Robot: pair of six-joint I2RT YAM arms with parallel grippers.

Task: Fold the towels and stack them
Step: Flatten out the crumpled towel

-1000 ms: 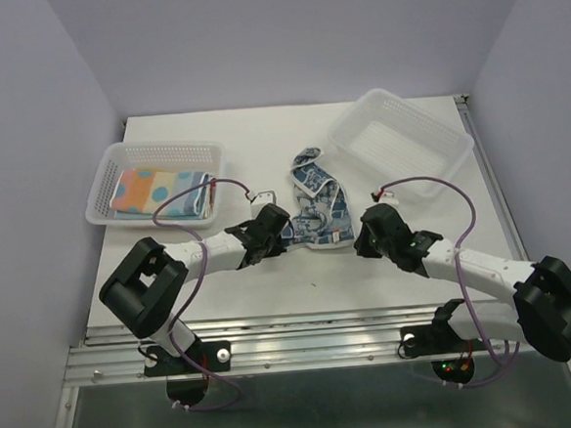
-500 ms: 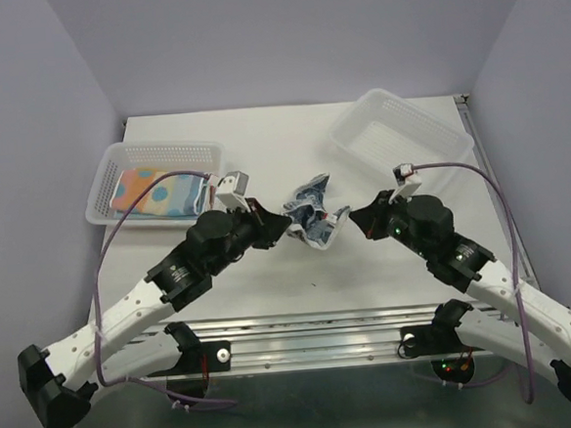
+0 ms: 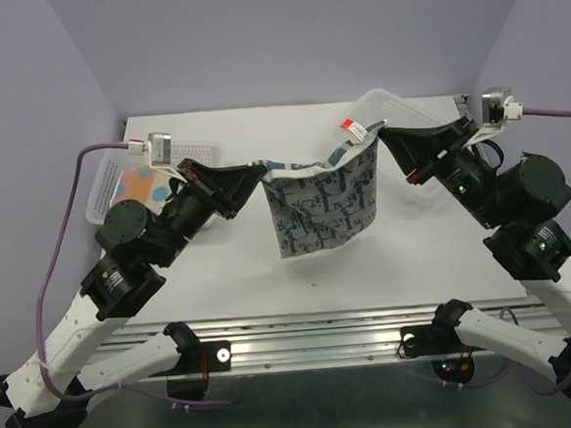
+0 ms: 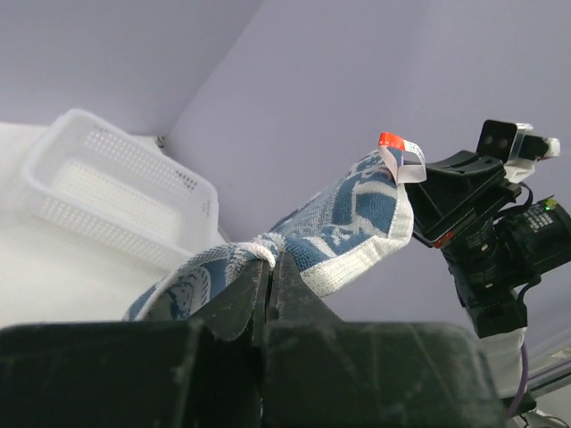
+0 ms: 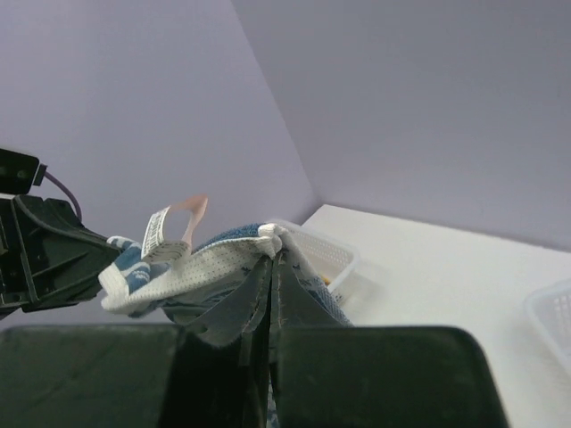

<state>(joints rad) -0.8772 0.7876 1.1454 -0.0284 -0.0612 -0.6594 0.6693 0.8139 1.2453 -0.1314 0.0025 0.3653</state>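
While both arms are lifted above the white table [image 3: 416, 254], the blue-white patterned towel [image 3: 319, 207] hangs spread between them over the table centre, with its top edge sagging. The left gripper [image 3: 249, 180] pinches the cloth's upper corner on its 9 o'clock side; the left wrist view shows the fingers [image 4: 241, 299] closed narrow on the white hem. The right gripper [image 3: 386, 138] clamps the opposite upper corner on the 3 o'clock side, beside a red-and-white label tag [image 3: 351, 127]. A white perforated plastic basket [image 3: 207, 146] at 10 o'clock holds a pastel towel with orange and blue dots [image 3: 132, 190]. A second white perforated basket [image 3: 395, 103] sits at 1 o'clock.
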